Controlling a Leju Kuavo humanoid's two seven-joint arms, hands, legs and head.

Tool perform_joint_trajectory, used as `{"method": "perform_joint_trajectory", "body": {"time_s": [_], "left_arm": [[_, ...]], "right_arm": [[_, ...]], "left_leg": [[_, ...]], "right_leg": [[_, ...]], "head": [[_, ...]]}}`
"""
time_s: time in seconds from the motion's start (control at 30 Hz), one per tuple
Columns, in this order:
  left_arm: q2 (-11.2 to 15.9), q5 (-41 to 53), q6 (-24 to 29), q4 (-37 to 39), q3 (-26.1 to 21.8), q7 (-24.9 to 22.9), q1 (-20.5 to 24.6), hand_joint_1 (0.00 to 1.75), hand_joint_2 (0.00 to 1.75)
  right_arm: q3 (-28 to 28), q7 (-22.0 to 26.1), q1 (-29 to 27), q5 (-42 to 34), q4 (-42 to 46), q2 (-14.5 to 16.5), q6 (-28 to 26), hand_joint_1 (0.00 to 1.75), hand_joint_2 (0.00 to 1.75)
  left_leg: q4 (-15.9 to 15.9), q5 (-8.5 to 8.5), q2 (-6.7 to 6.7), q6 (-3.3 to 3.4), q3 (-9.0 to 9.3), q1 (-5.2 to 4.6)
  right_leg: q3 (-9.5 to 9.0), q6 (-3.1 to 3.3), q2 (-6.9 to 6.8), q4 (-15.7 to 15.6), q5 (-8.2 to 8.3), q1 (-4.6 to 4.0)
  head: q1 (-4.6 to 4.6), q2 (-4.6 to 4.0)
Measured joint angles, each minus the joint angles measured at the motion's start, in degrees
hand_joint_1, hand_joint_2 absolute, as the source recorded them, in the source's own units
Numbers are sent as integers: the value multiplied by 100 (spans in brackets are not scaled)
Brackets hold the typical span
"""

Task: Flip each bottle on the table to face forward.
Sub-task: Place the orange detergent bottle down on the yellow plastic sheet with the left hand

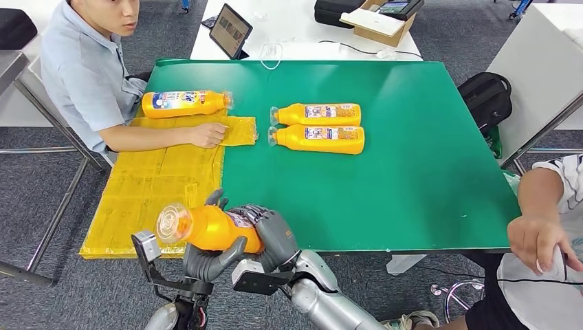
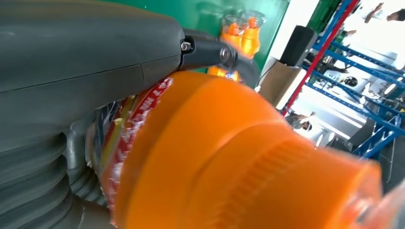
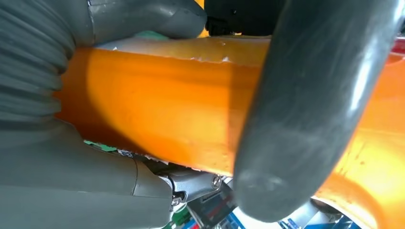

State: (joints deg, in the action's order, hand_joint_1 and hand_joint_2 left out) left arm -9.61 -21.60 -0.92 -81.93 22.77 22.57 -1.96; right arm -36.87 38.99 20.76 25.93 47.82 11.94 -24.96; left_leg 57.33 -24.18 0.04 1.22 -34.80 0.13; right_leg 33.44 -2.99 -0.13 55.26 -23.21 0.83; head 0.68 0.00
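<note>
At lower left of the head view, the fingers [image 1: 237, 249] of the left hand [image 1: 210, 258] are clamped on an orange bottle [image 1: 206, 228] held above the tabletop [image 1: 426, 172] edge. It seems mid-flip; next it likely needs turning label-forward and laying down on the yellow mat at left.

Head view: even, bright overhead light is falling on the green worktop [image 1: 426, 172]; shadows are lying short and soft, detail staying sharp. Left wrist view: the held bottle [image 2: 229, 157] is sitting too close, its cap end smearing into blur at lower right; the background at upper right is blowing out white. Right wrist view: the fingers [image 3: 310, 105] are catching soft glare, everything reading soft-focused.
</note>
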Motion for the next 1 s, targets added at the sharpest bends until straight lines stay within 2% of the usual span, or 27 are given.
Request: {"method": "perform_joint_trajectory", "body": {"time_s": [0.03,0.17,0.43,0.6,0.77,1.0], "left_arm": [[2,-39,-9,31,5,-31,23,175,175],[15,-168,-21,104,5,-88,84,175,175],[-4,-545,164,208,-42,-319,189,175,175],[-48,-684,665,358,-49,-330,307,175,175],[-67,-389,1437,706,-116,-25,678,175,175],[-13,93,1717,1241,-319,194,1292,175,175]], "right_arm": [[-23,5,24,12,-66,15,-74,0,175],[-82,9,56,85,-218,68,-335,0,0],[-120,-10,69,477,-423,137,-1261,0,0],[210,-37,-25,1536,-300,169,-1497,0,0],[562,56,-448,2535,646,298,-1507,0,0],[596,102,-823,2503,1837,427,-1508,0,0]], "left_leg": [[0,0,0,0,0,0],[0,0,-1,0,-3,0],[0,0,-2,0,-6,0],[1,0,-5,0,-7,0],[1,1,-7,0,-10,2],[0,5,-17,-4,-15,6]], "right_leg": [[0,0,0,0,0,0],[1,0,-1,0,0,1],[4,0,-1,0,0,1],[3,-1,-3,0,0,1],[11,-1,-2,1,1,-2],[13,1,-13,3,1,-3]], "head": [[0,0],[0,0],[-1,0],[-2,0],[-1,0],[-14,0]]}}
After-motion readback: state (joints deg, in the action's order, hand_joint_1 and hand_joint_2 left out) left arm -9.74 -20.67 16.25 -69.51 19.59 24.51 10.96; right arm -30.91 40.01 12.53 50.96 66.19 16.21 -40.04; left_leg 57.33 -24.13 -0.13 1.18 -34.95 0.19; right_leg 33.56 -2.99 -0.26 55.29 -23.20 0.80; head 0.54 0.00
